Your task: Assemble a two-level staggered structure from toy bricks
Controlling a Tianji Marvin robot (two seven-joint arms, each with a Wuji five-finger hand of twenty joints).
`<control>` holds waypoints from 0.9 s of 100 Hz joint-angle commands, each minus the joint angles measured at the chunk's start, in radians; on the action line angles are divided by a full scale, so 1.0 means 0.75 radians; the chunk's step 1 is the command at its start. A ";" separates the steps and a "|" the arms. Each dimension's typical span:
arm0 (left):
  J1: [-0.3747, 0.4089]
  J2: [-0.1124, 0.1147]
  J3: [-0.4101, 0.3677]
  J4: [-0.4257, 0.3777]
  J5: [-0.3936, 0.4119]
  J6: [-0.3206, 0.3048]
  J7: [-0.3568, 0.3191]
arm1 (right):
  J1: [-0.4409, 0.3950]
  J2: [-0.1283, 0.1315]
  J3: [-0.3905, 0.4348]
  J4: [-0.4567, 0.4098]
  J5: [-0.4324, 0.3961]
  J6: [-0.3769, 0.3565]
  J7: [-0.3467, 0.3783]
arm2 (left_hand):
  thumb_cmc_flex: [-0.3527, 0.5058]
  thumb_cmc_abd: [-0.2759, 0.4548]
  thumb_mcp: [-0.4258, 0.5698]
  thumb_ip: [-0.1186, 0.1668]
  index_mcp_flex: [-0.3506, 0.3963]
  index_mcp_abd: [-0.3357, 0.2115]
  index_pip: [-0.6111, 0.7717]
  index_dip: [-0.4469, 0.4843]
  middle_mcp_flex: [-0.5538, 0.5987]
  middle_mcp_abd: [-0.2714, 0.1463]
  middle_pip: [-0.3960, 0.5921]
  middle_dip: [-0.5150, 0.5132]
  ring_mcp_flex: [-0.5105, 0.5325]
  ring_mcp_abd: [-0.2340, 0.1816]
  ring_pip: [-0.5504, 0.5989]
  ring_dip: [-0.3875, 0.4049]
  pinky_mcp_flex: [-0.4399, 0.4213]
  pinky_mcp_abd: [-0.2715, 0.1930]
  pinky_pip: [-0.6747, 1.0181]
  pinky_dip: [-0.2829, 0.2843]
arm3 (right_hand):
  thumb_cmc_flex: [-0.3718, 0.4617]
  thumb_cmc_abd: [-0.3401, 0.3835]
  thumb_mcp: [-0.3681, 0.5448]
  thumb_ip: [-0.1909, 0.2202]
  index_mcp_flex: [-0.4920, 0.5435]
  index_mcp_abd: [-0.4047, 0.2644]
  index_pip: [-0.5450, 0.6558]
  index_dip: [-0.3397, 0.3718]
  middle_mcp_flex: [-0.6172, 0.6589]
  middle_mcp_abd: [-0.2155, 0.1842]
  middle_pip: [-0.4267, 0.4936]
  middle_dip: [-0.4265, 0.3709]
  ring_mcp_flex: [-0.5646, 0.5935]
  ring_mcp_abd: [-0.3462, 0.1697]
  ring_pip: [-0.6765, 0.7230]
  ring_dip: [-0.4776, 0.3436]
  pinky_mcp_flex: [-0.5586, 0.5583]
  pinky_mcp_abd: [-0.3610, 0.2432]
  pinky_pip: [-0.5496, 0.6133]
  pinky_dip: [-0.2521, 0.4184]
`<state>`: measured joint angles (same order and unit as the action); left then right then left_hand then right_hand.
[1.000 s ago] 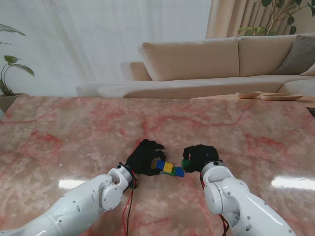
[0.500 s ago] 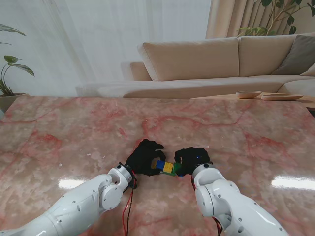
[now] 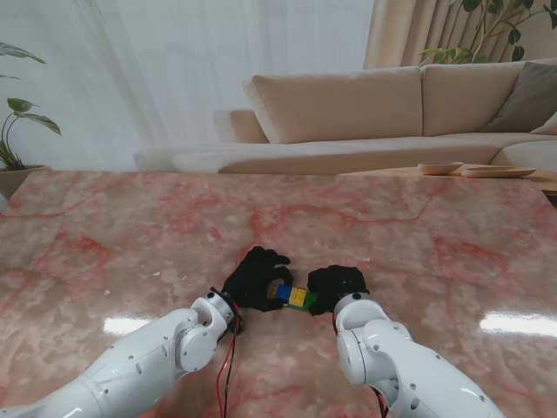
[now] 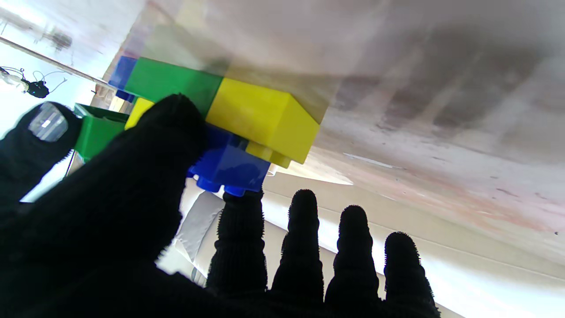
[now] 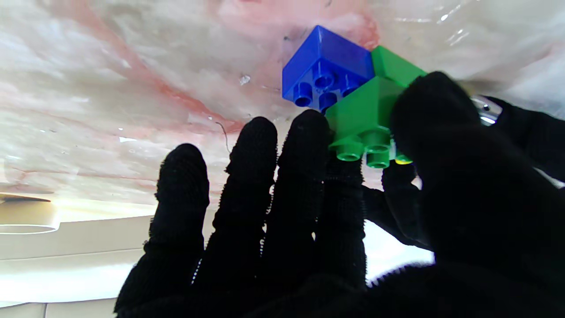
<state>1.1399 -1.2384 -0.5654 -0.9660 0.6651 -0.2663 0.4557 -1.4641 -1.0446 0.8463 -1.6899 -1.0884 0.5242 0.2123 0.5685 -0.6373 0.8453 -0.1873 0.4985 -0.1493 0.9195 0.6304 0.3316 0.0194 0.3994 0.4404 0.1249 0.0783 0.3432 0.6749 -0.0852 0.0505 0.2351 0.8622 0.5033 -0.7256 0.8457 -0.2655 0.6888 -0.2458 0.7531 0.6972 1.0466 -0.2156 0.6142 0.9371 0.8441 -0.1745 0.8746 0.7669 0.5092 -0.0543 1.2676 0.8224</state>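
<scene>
A brick structure (image 3: 294,297) sits on the marble table (image 3: 130,226) between my two hands. In the left wrist view its lower row reads blue brick (image 4: 122,73), green brick (image 4: 172,84), yellow brick (image 4: 265,117). On top sit a blue brick (image 4: 227,161) and a yellow one (image 4: 139,110). My left hand (image 3: 255,277) is cupped loosely around the structure's left end, by the upper blue brick. My right hand (image 3: 338,286) grips a green brick (image 5: 366,115) between thumb and forefinger. It holds that brick over the row's right end, beside the lower blue brick (image 5: 326,66). Whether it is seated I cannot tell.
A beige sofa (image 3: 392,104) stands beyond the table's far edge. Shallow dishes (image 3: 474,169) rest on a side surface at the far right. A potted plant (image 3: 13,131) is at the far left.
My right hand has carried the green brick leftward to the structure and now covers its right end. The left hand has stayed put.
</scene>
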 commanded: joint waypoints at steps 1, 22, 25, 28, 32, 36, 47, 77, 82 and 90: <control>0.054 0.017 0.023 0.077 0.005 0.012 -0.025 | 0.000 -0.006 -0.009 0.015 0.010 0.018 0.017 | -0.028 0.026 0.043 0.017 0.007 -0.021 0.002 0.023 0.011 -0.022 -0.016 0.004 0.024 0.020 -0.009 0.000 -0.012 0.000 -0.001 0.015 | 0.031 0.119 0.057 -0.008 0.120 -0.108 0.145 0.045 0.009 0.013 0.028 0.030 0.026 0.001 0.036 0.026 -0.012 -0.018 0.061 0.042; 0.056 0.018 0.022 0.075 0.004 0.014 -0.026 | 0.018 -0.009 -0.032 0.033 0.013 0.047 0.005 | -0.030 0.026 0.042 0.017 0.007 -0.022 0.002 0.023 0.012 -0.023 -0.016 0.004 0.024 0.020 -0.009 0.000 -0.012 -0.001 -0.002 0.015 | 0.032 0.120 0.054 -0.007 0.117 -0.108 0.145 0.046 0.005 0.012 0.031 0.028 0.022 0.001 0.035 0.025 -0.013 -0.019 0.064 0.043; 0.056 0.018 0.022 0.074 0.004 0.014 -0.026 | 0.019 -0.009 -0.035 0.035 0.012 0.051 0.002 | -0.029 0.025 0.043 0.018 0.007 -0.022 0.002 0.023 0.013 -0.022 -0.015 0.004 0.023 0.021 -0.009 0.000 -0.012 0.000 -0.002 0.015 | 0.032 0.120 0.054 -0.007 0.117 -0.108 0.145 0.046 0.005 0.012 0.031 0.028 0.021 0.001 0.035 0.025 -0.013 -0.019 0.064 0.044; 0.056 0.018 0.022 0.074 0.003 0.014 -0.027 | 0.021 -0.010 -0.037 0.037 0.013 0.055 -0.001 | -0.029 0.026 0.044 0.018 0.007 -0.021 0.001 0.023 0.012 -0.022 -0.016 0.004 0.024 0.020 -0.009 0.000 -0.012 0.001 -0.002 0.015 | 0.030 0.121 0.053 -0.007 0.117 -0.108 0.145 0.046 0.006 0.012 0.032 0.028 0.021 0.001 0.035 0.025 -0.013 -0.020 0.065 0.044; 0.056 0.018 0.021 0.074 0.003 0.014 -0.028 | 0.023 -0.010 -0.039 0.039 0.016 0.059 -0.004 | -0.028 0.026 0.044 0.018 0.007 -0.020 0.001 0.023 0.013 -0.022 -0.016 0.004 0.024 0.021 -0.009 -0.001 -0.012 0.000 -0.002 0.014 | 0.031 0.121 0.054 -0.006 0.118 -0.108 0.145 0.047 0.006 0.011 0.032 0.027 0.022 0.002 0.036 0.025 -0.013 -0.020 0.065 0.044; 0.056 0.017 0.021 0.074 0.002 0.014 -0.028 | 0.025 -0.011 -0.043 0.042 0.019 0.065 -0.006 | -0.029 0.027 0.043 0.018 0.007 -0.020 0.001 0.023 0.013 -0.022 -0.016 0.004 0.023 0.021 -0.010 -0.001 -0.012 0.000 -0.002 0.014 | 0.030 0.121 0.053 -0.007 0.118 -0.107 0.145 0.047 0.006 0.012 0.033 0.027 0.021 0.002 0.036 0.026 -0.013 -0.020 0.067 0.045; 0.053 0.015 0.023 0.077 0.001 0.013 -0.026 | 0.030 -0.011 -0.050 0.046 0.017 0.075 -0.007 | -0.031 0.028 0.044 0.020 0.005 -0.017 0.000 0.023 0.012 -0.021 -0.016 0.004 0.022 0.021 -0.010 -0.001 -0.012 0.000 -0.003 0.014 | 0.029 0.122 0.052 -0.006 0.118 -0.109 0.145 0.047 0.005 0.011 0.034 0.027 0.022 0.002 0.037 0.026 -0.013 -0.020 0.069 0.046; 0.049 0.011 0.028 0.082 -0.003 0.016 -0.023 | 0.040 -0.011 -0.061 0.061 0.028 0.074 -0.011 | -0.037 0.037 0.042 0.024 0.001 -0.010 -0.003 0.023 0.011 -0.022 -0.016 0.004 0.021 0.020 -0.011 -0.001 -0.011 -0.001 -0.004 0.011 | 0.029 0.123 0.050 -0.006 0.118 -0.109 0.146 0.048 0.004 0.011 0.036 0.024 0.021 0.002 0.037 0.025 -0.013 -0.021 0.072 0.048; 0.049 0.011 0.029 0.082 -0.003 0.016 -0.023 | 0.042 -0.011 -0.064 0.063 0.028 0.073 -0.011 | -0.040 0.041 0.041 0.025 -0.001 -0.010 -0.004 0.023 0.011 -0.023 -0.016 0.004 0.021 0.019 -0.011 -0.001 -0.011 -0.001 -0.005 0.011 | 0.029 0.123 0.050 -0.006 0.118 -0.108 0.145 0.048 0.004 0.010 0.036 0.023 0.022 0.002 0.037 0.025 -0.013 -0.020 0.072 0.048; 0.049 0.011 0.029 0.081 -0.004 0.018 -0.025 | 0.046 -0.012 -0.071 0.067 0.033 0.079 -0.013 | -0.042 0.043 0.041 0.028 -0.002 -0.006 -0.005 0.024 0.011 -0.022 -0.016 0.004 0.019 0.019 -0.012 -0.001 -0.011 -0.001 -0.005 0.010 | 0.029 0.123 0.050 -0.006 0.118 -0.106 0.146 0.048 0.003 0.012 0.037 0.023 0.021 0.002 0.037 0.025 -0.014 -0.021 0.073 0.049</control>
<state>1.1382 -1.2388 -0.5629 -0.9647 0.6587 -0.2649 0.4548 -1.4262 -1.0502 0.7989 -1.6497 -1.0719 0.5759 0.1898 0.5598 -0.6368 0.8456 -0.1846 0.4985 -0.1493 0.9192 0.6306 0.3316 0.0194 0.3994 0.4403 0.1249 0.0783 0.3432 0.6749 -0.0852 0.0505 0.2351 0.8622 0.5031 -0.7196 0.8403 -0.2655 0.6888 -0.2403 0.7530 0.6972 1.0446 -0.2138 0.6195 0.9372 0.8439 -0.1745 0.8784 0.7670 0.5086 -0.0563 1.2809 0.8339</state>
